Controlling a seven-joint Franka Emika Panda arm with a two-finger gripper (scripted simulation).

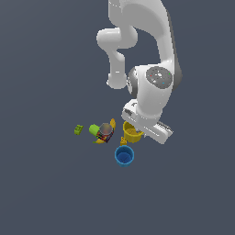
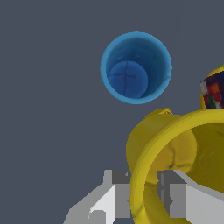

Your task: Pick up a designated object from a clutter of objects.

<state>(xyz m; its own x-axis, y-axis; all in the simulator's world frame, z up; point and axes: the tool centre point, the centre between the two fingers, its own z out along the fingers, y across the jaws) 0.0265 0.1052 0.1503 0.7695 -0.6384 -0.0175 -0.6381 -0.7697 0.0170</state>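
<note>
There are two round plastic cups: one plain yellow tapered cup [image 1: 132, 133] and one blue cup [image 1: 124, 155]. There is one small green block [image 1: 79, 130] and one green cylinder [image 1: 94, 129]. One dark box with multicoloured sides [image 1: 104, 136] carries one greyish ball [image 1: 106, 128]. One curved yellow banana [image 1: 112, 124] shows, partly hidden, and one tiny orange piece [image 1: 123, 141]. One white robot arm [image 1: 151, 87] carries one gripper [image 2: 144, 192].

The arm [image 1: 151, 55] is shiny white with fat round joints, dark grey trim and a grey speckled cap [image 1: 158, 75]. The fingers [image 2: 173, 192] are blocky and grey-white.
</note>
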